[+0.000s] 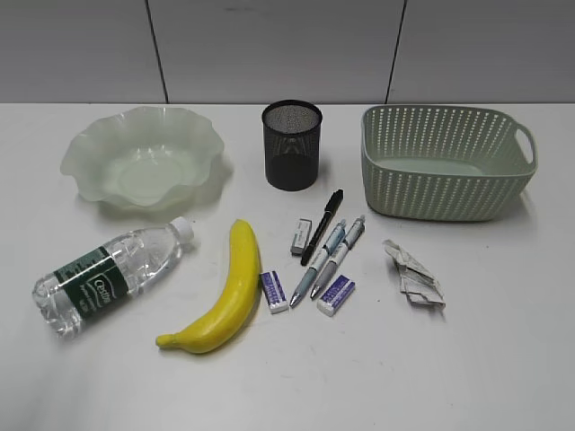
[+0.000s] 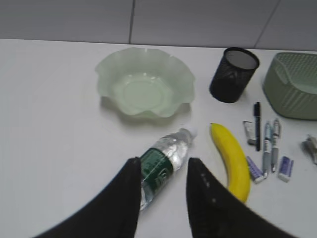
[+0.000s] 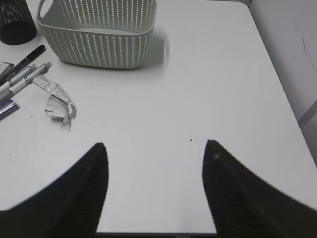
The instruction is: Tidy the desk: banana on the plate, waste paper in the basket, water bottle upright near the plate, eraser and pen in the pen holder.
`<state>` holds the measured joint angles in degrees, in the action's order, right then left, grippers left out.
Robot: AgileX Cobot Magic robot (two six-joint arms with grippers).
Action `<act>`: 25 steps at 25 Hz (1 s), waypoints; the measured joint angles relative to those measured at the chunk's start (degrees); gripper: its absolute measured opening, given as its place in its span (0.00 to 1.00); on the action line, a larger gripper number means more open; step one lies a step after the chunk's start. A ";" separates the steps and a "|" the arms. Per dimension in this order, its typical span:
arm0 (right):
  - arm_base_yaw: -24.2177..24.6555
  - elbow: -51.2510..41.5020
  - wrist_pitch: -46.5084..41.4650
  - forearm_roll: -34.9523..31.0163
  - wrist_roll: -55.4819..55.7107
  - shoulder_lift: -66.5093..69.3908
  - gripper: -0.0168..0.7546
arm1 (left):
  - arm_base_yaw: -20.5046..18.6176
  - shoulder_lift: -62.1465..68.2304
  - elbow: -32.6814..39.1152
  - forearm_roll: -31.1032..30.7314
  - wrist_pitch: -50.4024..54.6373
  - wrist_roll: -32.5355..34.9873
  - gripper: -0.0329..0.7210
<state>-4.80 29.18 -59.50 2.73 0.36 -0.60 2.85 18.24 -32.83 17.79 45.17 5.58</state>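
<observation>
The water bottle (image 1: 112, 277) lies on its side at the front left of the desk (image 1: 503, 359), cap toward the pale-green plate (image 1: 139, 171) behind it. The banana (image 1: 225, 292) lies to its right. Three pens (image 1: 322, 225) and three erasers (image 1: 274, 292) are scattered in front of the black mesh pen holder (image 1: 292, 144). The waste paper (image 1: 415, 274) lies in front of the basket (image 1: 445, 171). My left gripper (image 2: 163, 162) hangs open, high and short of the bottle (image 2: 161, 166), holding nothing. The right gripper (image 3: 156, 145) is open over bare desk. Neither arm shows in the exterior view.
In the right wrist view the desk's right edge (image 3: 285, 94) runs close by and the front edge (image 3: 156, 233) lies just under the fingers. A grey panelled wall (image 1: 269, 45) backs the desk.
</observation>
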 joint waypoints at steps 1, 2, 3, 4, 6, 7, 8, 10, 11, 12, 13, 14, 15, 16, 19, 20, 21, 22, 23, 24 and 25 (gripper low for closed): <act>0.00 0.00 0.00 0.00 0.00 0.00 0.64 | 0.00 3.78 -0.45 4.25 -1.82 3.58 0.36; 0.00 0.00 0.00 0.00 0.00 0.00 0.64 | 0.00 7.67 -1.01 8.14 -3.19 8.01 0.36; 0.00 0.00 0.00 0.00 0.00 0.00 0.64 | 0.00 11.74 -1.68 12.86 -3.99 12.77 0.36; 0.00 0.00 0.00 0.00 0.00 0.00 0.64 | 0.00 15.24 -2.27 17.33 -4.34 16.54 0.36; 0.00 0.00 0.00 0.00 0.00 0.00 0.64 | 0.00 23.94 -3.73 23.73 -4.23 23.61 0.36; 0.00 0.00 0.00 0.00 0.00 0.00 0.64 | 0.06 28.60 -4.44 26.05 -3.76 26.08 0.36; 0.00 0.00 0.00 0.00 0.00 0.00 0.64 | 0.53 33.33 -5.36 27.35 -3.54 27.63 0.36; 0.00 0.00 0.00 0.00 0.00 0.00 0.64 | 2.54 41.06 -7.19 27.53 -3.21 29.50 0.36; 0.00 0.00 0.00 0.00 0.00 0.00 0.64 | 4.50 43.99 -8.16 27.42 -3.21 29.91 0.36; 0.00 0.00 0.00 -0.04 0.00 0.00 0.64 | 6.51 47.36 -9.51 26.66 -3.36 30.23 0.36; 0.00 0.00 0.00 0.01 0.00 0.00 0.64 | 9.28 50.60 -10.94 25.65 -3.81 30.28 0.36; 0.00 0.00 0.00 0.01 0.00 0.00 0.64 | 12.30 53.71 -12.32 24.32 -4.54 30.28 0.36; 0.00 0.00 0.00 0.01 0.00 0.00 0.64 | 15.39 56.18 -13.42 22.89 -5.17 29.90 0.37; 0.00 0.00 0.00 0.01 0.00 0.00 0.64 | 17.84 59.09 -14.68 21.26 -6.18 29.08 0.38; 0.00 0.00 0.00 0.01 0.00 0.00 0.64 | 24.77 66.88 -17.85 14.35 -8.32 23.23 0.46; 0.00 0.00 0.00 0.01 0.00 0.00 0.64 | 26.60 69.45 -18.77 12.17 -8.98 20.57 0.52; 0.00 0.00 0.00 0.01 0.00 0.00 0.64 | 28.14 71.92 -19.71 9.83 -9.33 18.20 0.58; 0.00 0.00 0.00 0.01 0.00 0.00 0.64 | 29.40 73.91 -20.47 8.09 -9.47 16.71 0.62; 0.00 0.00 0.00 0.01 0.00 0.00 0.64 | 30.24 76.13 -21.42 7.02 -9.63 15.62 0.66; 0.00 0.00 0.00 0.01 0.00 0.00 0.64 | 31.15 78.23 -22.32 6.45 -10.07 14.97 0.68; 0.00 0.00 0.00 0.01 0.00 0.00 0.64 | 31.92 80.13 -22.98 6.00 -10.79 14.39 0.70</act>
<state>-4.80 29.18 -59.50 2.74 0.36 -0.60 34.77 98.37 -55.81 23.79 34.38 19.98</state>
